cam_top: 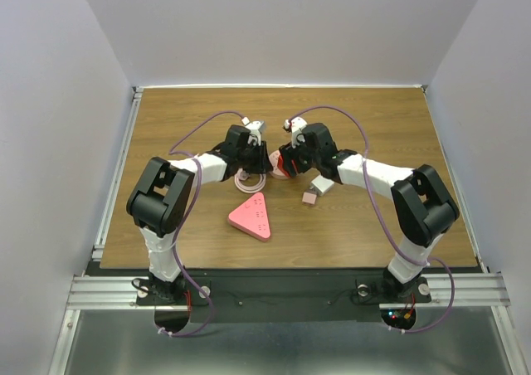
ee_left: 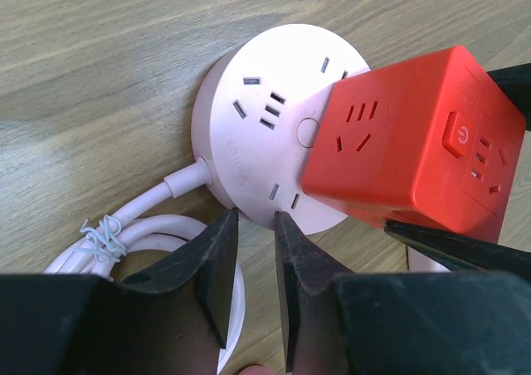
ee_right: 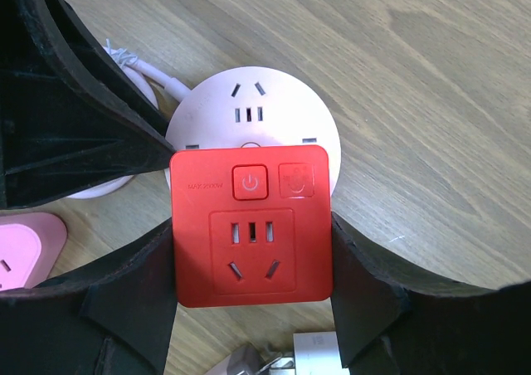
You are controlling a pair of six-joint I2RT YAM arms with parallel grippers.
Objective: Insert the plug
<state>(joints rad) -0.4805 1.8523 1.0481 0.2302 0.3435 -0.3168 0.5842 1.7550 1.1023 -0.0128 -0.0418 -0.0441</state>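
Red plug cube point(ee_right: 250, 230) hangs over the round pink socket point(ee_right: 249, 101), squeezed by the right fingers point(ee_right: 365, 284); left fingers point(ee_left: 214, 267) are closed, holding nothing.

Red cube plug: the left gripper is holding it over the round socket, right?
Not quite. The right gripper holds the red cube plug over the round socket; the right wrist view shows its fingers pressed on both sides. The left gripper is shut on nothing.

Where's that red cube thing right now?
Near the table's middle in the top view, the red cube is clamped in the right gripper, over the round pale socket hub.
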